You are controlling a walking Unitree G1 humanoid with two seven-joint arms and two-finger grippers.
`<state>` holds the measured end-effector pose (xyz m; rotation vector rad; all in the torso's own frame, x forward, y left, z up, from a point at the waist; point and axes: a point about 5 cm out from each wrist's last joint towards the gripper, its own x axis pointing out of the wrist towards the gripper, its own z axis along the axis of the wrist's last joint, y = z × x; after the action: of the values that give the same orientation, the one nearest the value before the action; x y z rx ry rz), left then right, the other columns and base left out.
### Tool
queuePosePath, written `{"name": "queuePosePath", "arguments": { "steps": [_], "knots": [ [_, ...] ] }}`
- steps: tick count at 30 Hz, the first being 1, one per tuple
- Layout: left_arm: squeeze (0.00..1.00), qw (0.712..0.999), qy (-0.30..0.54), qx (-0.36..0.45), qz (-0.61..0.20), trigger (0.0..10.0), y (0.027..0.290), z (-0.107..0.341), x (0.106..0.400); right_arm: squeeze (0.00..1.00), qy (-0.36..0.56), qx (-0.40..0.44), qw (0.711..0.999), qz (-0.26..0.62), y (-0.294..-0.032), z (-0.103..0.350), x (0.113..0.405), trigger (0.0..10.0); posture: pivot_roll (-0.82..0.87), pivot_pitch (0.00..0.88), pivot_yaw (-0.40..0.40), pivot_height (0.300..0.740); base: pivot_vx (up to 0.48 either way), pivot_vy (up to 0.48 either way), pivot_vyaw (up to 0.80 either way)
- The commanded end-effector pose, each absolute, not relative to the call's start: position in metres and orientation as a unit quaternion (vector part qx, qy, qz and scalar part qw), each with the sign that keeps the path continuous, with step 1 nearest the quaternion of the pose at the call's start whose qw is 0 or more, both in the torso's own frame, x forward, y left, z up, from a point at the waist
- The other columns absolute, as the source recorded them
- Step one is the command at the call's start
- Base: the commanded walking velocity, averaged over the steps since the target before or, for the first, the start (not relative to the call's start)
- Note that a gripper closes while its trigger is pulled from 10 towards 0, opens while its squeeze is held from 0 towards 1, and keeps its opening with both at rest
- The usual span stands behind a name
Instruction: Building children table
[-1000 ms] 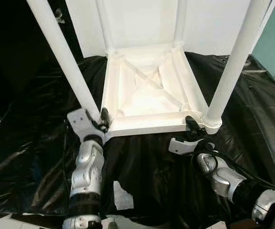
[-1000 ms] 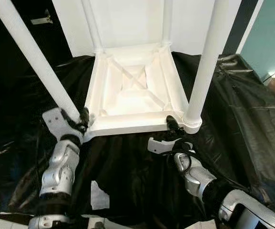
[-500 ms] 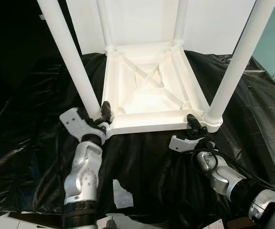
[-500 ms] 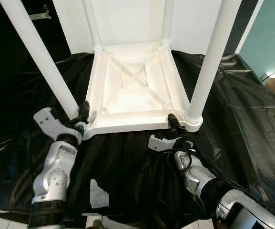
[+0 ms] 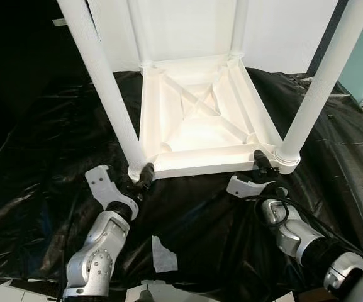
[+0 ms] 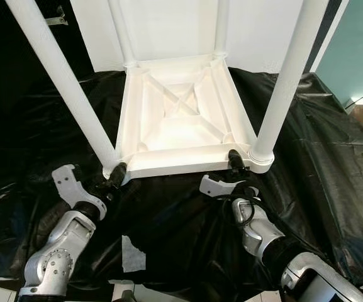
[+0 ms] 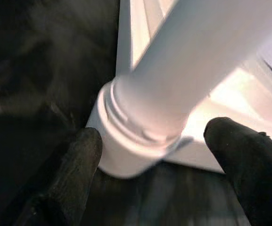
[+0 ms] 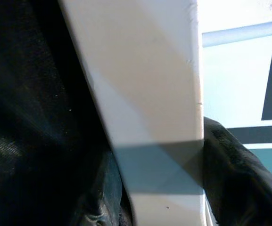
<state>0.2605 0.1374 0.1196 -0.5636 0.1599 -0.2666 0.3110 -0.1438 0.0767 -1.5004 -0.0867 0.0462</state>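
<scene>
We see the white children's table (image 5: 200, 119) upside down on black plastic sheeting (image 5: 43, 157), legs pointing up. Our left gripper (image 7: 150, 155) spreads its fingers (image 7: 74, 165) wide around the near-left leg socket (image 7: 131, 141). Our right gripper (image 5: 263, 165) sits at the near-right corner; its fingers' spread we cannot tell.

An upturned white table (image 5: 200, 119) rests on black sheeting (image 5: 43, 170), both grippers at its near corners.
</scene>
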Motion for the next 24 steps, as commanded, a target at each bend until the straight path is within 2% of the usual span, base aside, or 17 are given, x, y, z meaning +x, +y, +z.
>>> {"name": "queuePosePath", "arguments": {
  "steps": [1,24],
  "knots": [
    [0.0,0.871,0.036,-0.297,-0.389,10.0,0.1092,0.1267,0.2459,0.0,-0.035,-0.672,0.74,0.002,-0.148,0.076,0.3099,10.0,0.0,0.032,0.008,0.74,0.0,0.0,0.0],
    [0.0,0.872,0.051,-0.292,-0.39,10.0,0.1086,0.1219,0.2469,0.0,-0.033,-0.676,0.736,-0.014,-0.1506,0.0838,0.3168,10.0,0.0,0.024,-0.001,0.74,0.0,0.0,0.0]
  ]
}}
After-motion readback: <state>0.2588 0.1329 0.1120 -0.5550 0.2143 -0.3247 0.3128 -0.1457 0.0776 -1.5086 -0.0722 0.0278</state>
